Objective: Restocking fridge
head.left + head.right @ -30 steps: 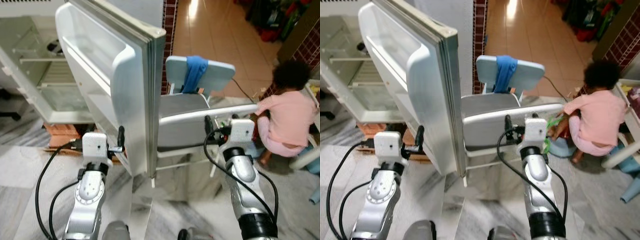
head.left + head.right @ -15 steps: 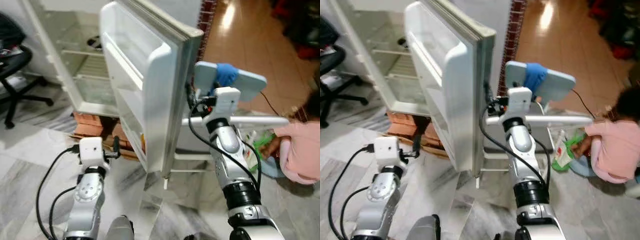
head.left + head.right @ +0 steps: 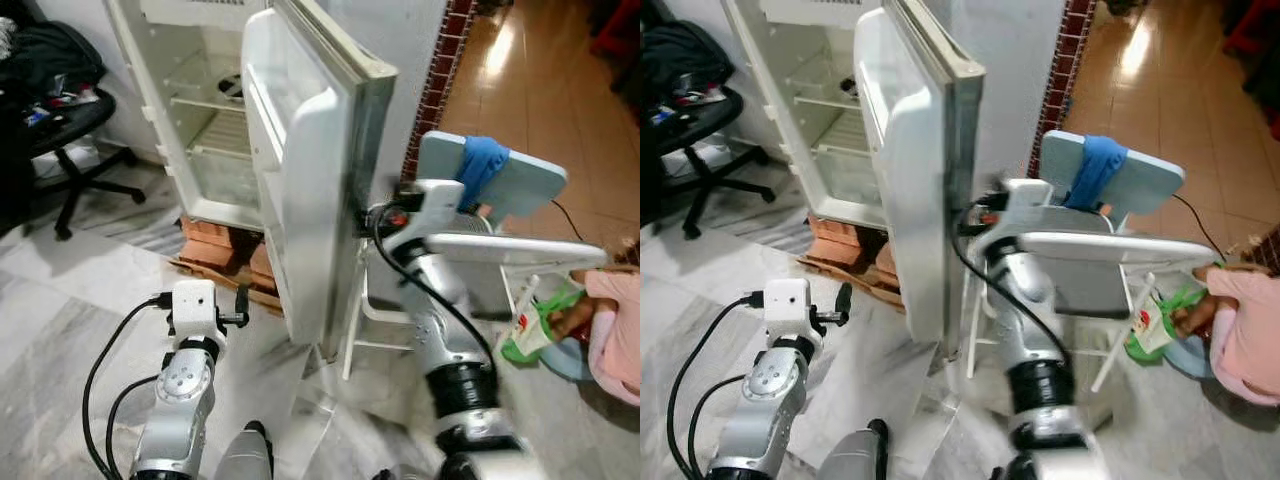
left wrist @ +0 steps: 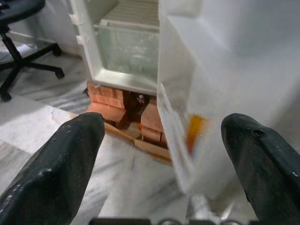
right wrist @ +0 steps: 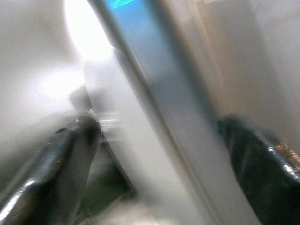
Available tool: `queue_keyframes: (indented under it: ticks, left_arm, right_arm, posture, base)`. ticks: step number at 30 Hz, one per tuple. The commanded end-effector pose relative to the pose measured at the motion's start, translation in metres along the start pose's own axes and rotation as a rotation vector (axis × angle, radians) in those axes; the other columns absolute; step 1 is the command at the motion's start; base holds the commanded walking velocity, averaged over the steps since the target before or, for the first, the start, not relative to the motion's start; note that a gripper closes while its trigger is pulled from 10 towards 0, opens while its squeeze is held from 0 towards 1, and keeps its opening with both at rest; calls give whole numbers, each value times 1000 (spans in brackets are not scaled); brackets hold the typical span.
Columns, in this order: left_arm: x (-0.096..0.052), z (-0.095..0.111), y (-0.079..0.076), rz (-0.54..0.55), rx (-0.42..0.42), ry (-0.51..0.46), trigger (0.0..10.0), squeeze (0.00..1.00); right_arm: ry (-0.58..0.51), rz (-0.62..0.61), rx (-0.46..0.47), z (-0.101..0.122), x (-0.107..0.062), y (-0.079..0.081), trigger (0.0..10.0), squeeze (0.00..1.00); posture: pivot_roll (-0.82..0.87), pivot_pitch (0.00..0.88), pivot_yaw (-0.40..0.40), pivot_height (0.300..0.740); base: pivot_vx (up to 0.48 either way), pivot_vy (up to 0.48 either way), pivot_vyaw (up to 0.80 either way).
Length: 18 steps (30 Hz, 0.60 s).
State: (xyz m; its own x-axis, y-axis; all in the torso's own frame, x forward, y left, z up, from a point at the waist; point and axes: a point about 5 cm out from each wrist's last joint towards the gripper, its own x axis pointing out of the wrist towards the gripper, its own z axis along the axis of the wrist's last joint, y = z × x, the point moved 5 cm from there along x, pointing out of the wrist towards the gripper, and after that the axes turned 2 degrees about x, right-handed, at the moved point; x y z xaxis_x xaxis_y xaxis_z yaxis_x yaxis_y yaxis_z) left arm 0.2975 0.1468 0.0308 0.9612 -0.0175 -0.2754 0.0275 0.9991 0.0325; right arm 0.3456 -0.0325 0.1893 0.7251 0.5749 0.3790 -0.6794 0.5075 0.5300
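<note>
The white fridge [image 3: 205, 120] stands open, with a dark object on an upper shelf and the rest empty. Its door [image 3: 310, 180] swings out toward me, edge-on. My right gripper [image 3: 366, 213] is up against the door's outer edge at mid height. In the right wrist view its two black fingers [image 5: 70, 154] are open, and the blurred door edge [image 5: 154, 108] lies between them. My left gripper [image 3: 241, 300] hangs low in front of the door's bottom corner. It is open and holds nothing, its fingers [image 4: 70, 150] spread wide toward the fridge's base.
Red bricks [image 3: 215, 235] prop up the fridge. A pale blue chair [image 3: 495, 185] with a blue cloth stands right of the door. A person in pink [image 3: 615, 335] crouches at far right by a green packet [image 3: 535, 325]. A black office chair [image 3: 70, 130] stands left.
The view has swung left toward the fridge. My right gripper has moved from the chair's rail over to the door's outer edge. The left gripper stays low.
</note>
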Motion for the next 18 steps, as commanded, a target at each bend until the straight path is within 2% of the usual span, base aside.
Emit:
queue_keyframes:
  ticks: [1, 2, 3, 6, 8, 9, 10, 11, 12, 13, 14, 16, 18]
  left_arm:
    - [1, 0, -4, -24, 18, 11, 10000, 0]
    - [1, 0, -4, -25, 20, 11, 10000, 0]
    - [1, 0, -4, -25, 21, 11, 10000, 0]
    - [2, -1, -4, -23, 20, 15, 10000, 0]
    - [2, -1, -5, -23, 19, 20, 10000, 0]
    - [2, -1, -5, -23, 19, 20, 10000, 0]
    - [2, -1, -4, -21, 17, 19, 10000, 0]
    - [1, 1, 0, 8, 0, 8, 10000, 0]
    - [1, 4, 4, 27, -16, -9, 10000, 0]
    - [1, 4, 4, 27, -16, -9, 10000, 0]
    - [1, 6, 6, 28, -15, -24, 10000, 0]
    - [2, 13, 8, 15, 27, -70, 10000, 0]
    - [3, 20, 12, 9, 90, -113, 10000, 0]
  right_arm:
    - [-3, 299, 139, 14, 4, 56, 10000, 0]
    - [2, 346, 177, 17, 1, 64, 10000, 0]
    - [11, 356, 185, 17, -1, 66, 10000, 0]
    - [44, 308, 132, 7, -2, 53, 10000, 0]
    - [131, 143, -41, -18, -7, 13, 10000, 0]
    - [131, 143, -41, -18, -7, 13, 10000, 0]
    - [173, 66, -101, -25, -12, -4, 10000, 0]
    - [211, -87, -170, -30, -23, -32, 10000, 0]
    - [221, -181, -214, -30, -31, -48, 10000, 0]
    - [221, -181, -214, -30, -31, -48, 10000, 0]
    - [243, -273, -311, -30, -39, -63, 10000, 0]
    - [251, -315, -368, -30, -47, -70, 10000, 0]
    - [256, -366, -427, -28, -55, -78, 10000, 0]
  posture:
    - [101, 23, 13, 740]
    - [100, 22, 11, 740]
    - [99, 23, 11, 740]
    - [98, 22, 11, 740]
    - [100, 25, 6, 740]
    - [100, 25, 6, 740]
    - [100, 25, 6, 740]
    - [100, 26, 5, 740]
    - [102, 27, 5, 740]
    - [102, 27, 5, 740]
    - [103, 28, 7, 740]
    - [101, 29, 6, 740]
    - [100, 31, 5, 740]
  base:
    - [0, 0, 0]
    - [0, 0, 0]
    - [0, 0, 0]
    - [0, 0, 0]
    - [0, 0, 0]
    - [0, 0, 0]
    - [0, 0, 0]
    - [0, 0, 0]
    - [0, 0, 0]
    - [0, 0, 0]
    - [0, 0, 0]
    - [0, 0, 0]
    - [0, 435, 0]
